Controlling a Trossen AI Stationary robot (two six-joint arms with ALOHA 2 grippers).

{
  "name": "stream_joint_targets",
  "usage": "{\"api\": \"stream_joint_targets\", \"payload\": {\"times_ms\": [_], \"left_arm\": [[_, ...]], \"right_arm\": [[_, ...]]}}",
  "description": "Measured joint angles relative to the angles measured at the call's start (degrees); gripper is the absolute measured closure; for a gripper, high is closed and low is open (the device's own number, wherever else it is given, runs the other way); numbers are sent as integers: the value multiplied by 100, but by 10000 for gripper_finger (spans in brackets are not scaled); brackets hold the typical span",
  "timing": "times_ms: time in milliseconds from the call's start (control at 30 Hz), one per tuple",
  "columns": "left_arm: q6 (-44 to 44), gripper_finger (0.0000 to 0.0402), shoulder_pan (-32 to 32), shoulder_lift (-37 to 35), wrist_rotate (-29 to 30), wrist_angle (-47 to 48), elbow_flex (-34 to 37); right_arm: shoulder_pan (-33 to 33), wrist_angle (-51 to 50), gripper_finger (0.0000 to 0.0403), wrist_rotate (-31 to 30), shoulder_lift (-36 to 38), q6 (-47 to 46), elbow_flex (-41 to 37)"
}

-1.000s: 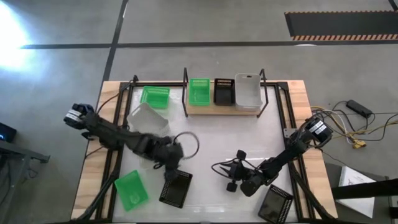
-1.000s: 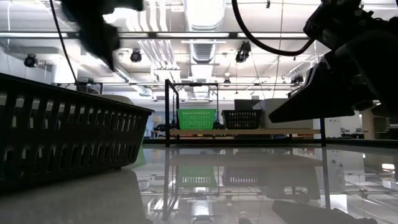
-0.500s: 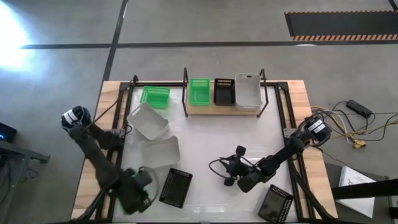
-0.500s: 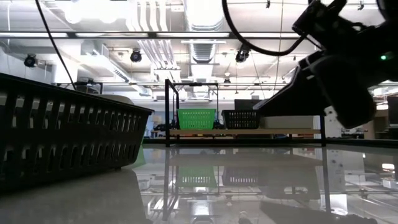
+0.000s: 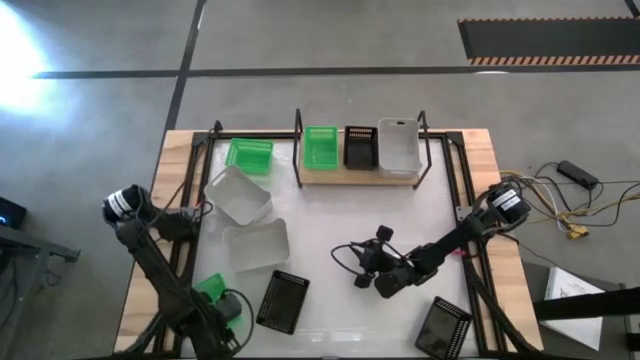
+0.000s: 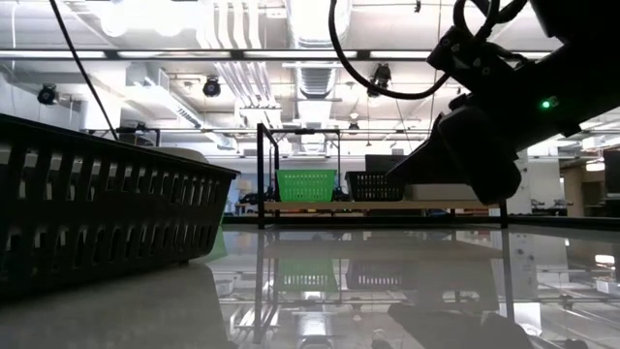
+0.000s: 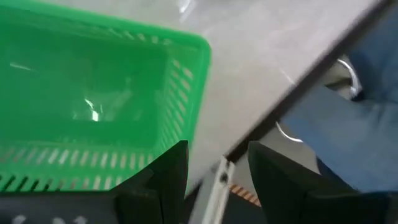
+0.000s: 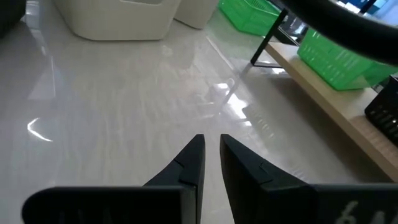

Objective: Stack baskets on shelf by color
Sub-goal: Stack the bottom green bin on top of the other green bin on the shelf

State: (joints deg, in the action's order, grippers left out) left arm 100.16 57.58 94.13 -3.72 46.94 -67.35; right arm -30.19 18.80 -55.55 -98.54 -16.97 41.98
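At the table's near-left corner, the left pincer [image 7: 214, 168], fingers apart, flanks the green basket [image 7: 93, 106] rim; right pincer [image 8: 211, 155] nearly together

Two dark jointed arms, looped black cables

A grey concrete floor [image 5: 330, 40] surrounds the bench [image 5: 340, 230], crossed by dark lines, with a hazard-striped mat [image 5: 545, 40] at one corner. Overhead run pale ducts [image 6: 315, 29], pipes and strip lights [image 6: 242, 55]. Loose cables [image 5: 570, 200] lie on the floor.
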Motion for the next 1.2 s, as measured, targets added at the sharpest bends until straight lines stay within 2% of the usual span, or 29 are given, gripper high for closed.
{"api": "stream_joint_targets", "payload": {"times_ms": [100,333,433,533,600,767,933,1033,1100,1200], "left_arm": [[-11,249,2,311,-45,14,15],[-331,261,6,1004,-806,45,-116],[-800,302,26,1130,-822,56,-244],[-1118,369,26,1116,-828,85,-383],[-1141,391,26,1051,-834,356,-522],[-1093,400,26,920,-736,1172,-1000],[-707,401,59,913,-715,1764,-1813],[-600,401,63,913,-463,1810,-2381],[-622,401,13,911,-57,1827,-2716],[-1177,401,-216,911,609,1892,-3099]], "right_arm": [[2,-2,360,0,0,82,0],[-19,-4,360,2,0,126,0],[-42,-4,360,7,0,121,0],[-88,-4,360,8,0,118,0],[-120,-4,360,11,0,118,0],[-248,-24,360,12,0,147,0],[-431,-333,360,2,19,205,-2],[-550,-563,360,1,44,211,-2],[-632,-682,360,0,46,202,-3],[-753,-692,360,0,46,188,-4]]}}
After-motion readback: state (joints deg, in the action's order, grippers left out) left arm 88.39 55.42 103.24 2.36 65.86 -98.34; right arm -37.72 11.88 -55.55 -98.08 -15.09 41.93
